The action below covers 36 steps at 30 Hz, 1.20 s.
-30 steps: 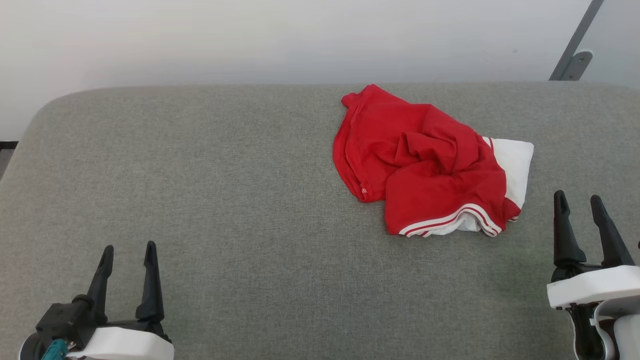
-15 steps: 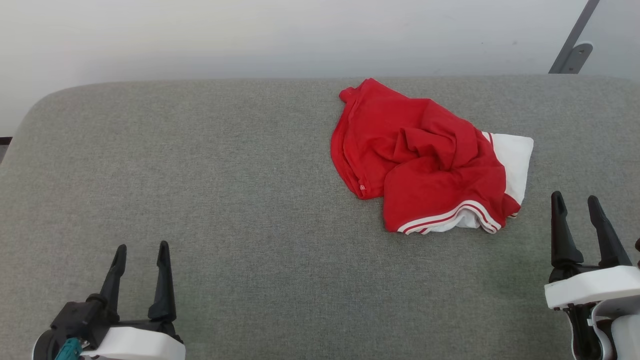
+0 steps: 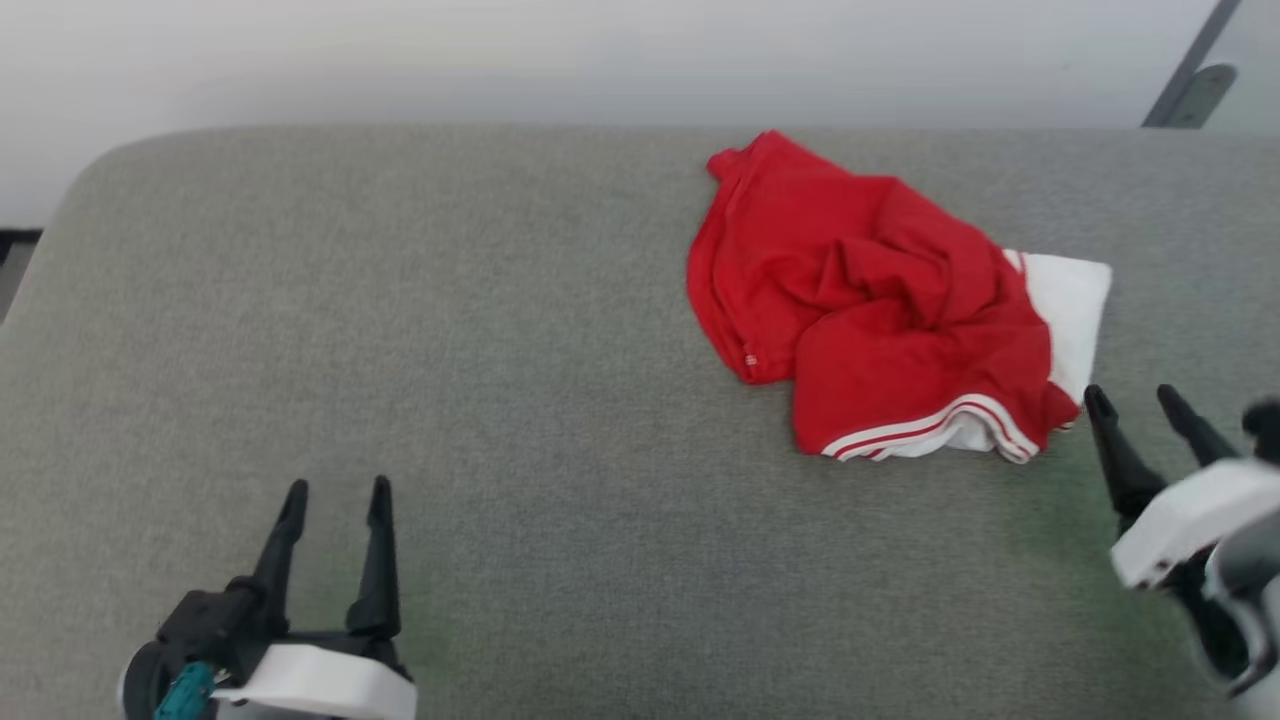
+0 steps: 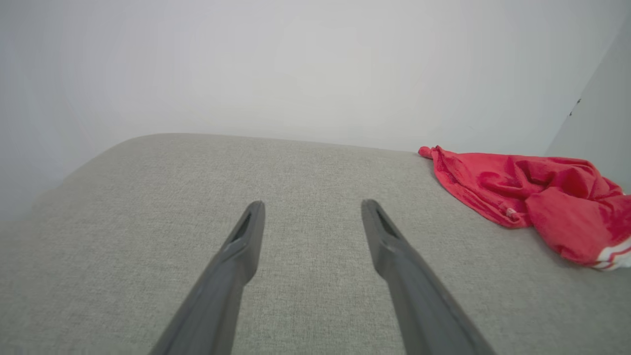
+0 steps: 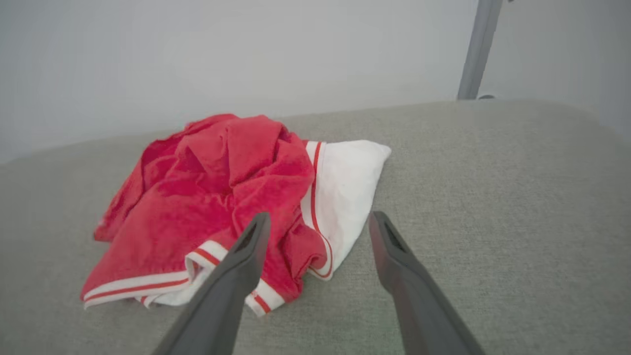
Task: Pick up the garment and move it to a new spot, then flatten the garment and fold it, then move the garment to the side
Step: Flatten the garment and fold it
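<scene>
Pretty plain setup: a big grey woven-fabric padded surface (image 3: 500, 420) takes up most of the head view, and its rounded corner is easy to spot at 10 o'clock. Behind it, running from 9 through 12 to 3, there's a bare white wall (image 3: 500, 60) in soft, even light. A grey metal post (image 5: 479, 49) leans up at about 1 o'clock, and a thin dark strip (image 3: 15, 236) sits at the 9 o'clock edge.

The grey woven fabric surface (image 3: 500, 350) is being lit softly and evenly, so no hard shadows are being cast. Only a faint dark rim is being seen under the near edge of the crumpled bright red soft garment (image 3: 870, 300). In the head view the right gripper (image 3: 1132, 395) is being rendered smeared and unsharp. The left wrist view is being washed out to a pale haze, and the surface's far edge is being bent there by the wide lens.
</scene>
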Motion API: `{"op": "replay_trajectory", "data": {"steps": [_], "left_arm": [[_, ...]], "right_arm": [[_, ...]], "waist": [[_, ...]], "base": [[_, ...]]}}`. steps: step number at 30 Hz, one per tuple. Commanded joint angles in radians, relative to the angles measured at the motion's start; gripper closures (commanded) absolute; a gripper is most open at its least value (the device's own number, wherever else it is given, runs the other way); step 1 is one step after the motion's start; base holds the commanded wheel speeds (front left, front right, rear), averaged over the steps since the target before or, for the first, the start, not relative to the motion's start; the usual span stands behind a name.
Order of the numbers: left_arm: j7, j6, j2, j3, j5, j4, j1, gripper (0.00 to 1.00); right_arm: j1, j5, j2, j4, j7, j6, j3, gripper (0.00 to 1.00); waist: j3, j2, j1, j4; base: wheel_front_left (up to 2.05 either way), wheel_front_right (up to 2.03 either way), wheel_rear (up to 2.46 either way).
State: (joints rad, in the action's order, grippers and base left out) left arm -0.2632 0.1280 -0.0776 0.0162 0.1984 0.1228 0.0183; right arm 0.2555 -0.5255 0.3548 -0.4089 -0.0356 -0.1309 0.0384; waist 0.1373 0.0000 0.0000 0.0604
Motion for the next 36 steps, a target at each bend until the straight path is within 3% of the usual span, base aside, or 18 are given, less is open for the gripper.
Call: {"op": "replay_trajectory", "data": {"steps": [1,7,12,17,23,24,25,36], "left_arm": [[-0.002,0.004,0.003,-0.008,0.012,0.004,-0.02,0.0],[-0.002,0.003,0.021,-0.05,0.024,0.026,-0.05,0.0],[-0.002,0.002,0.024,-0.081,0.029,0.047,-0.083,0.0],[-0.002,0.002,0.026,-0.113,0.052,0.061,-0.119,0.0],[-0.002,0.002,0.026,-0.135,0.08,0.078,-0.145,0.0],[-0.002,0.002,0.026,-0.134,0.083,0.078,-0.145,0.0],[-0.002,0.002,0.026,-0.132,0.081,0.079,-0.145,0.0],[-0.002,0.002,0.026,-0.104,0.056,0.083,-0.144,0.0]], "right_arm": [[0.027,0.004,0.027,-0.011,0.05,0.0,0.01,0.0],[0.151,-0.011,0.154,-0.051,0.365,0.0,0.026,0.0],[0.254,-0.027,0.212,-0.099,0.567,0.0,0.021,0.0],[0.355,-0.023,0.207,-0.185,0.692,0.0,0.027,0.0],[0.391,-0.023,0.177,-0.28,0.723,0.0,0.071,0.0],[0.388,-0.036,0.172,-0.279,0.728,0.0,0.086,0.42],[0.386,-0.053,0.17,-0.277,0.721,0.0,0.09,0.97],[0.385,-0.119,0.249,-0.284,0.545,0.001,0.032,1.0]], "waist": [[0.024,0.0,0.0,0.018],[0.084,0.0,0.0,0.071],[0.132,0.0,0.0,0.116],[0.176,0.0,0.0,0.142],[0.186,0.0,0.0,0.159],[0.185,0.0,0.0,0.159],[0.184,0.0,0.0,0.157],[0.164,0.0,0.0,0.08]], "base": [[0.0,0.0,0.0],[0.0,0.0,0.0],[0.0,0.0,0.0],[0.0,0.0,0.0],[0.0,0.0,0.0],[0.0,0.0,0.0],[0.0,0.0,0.0],[0.0,0.0,0.0]]}}
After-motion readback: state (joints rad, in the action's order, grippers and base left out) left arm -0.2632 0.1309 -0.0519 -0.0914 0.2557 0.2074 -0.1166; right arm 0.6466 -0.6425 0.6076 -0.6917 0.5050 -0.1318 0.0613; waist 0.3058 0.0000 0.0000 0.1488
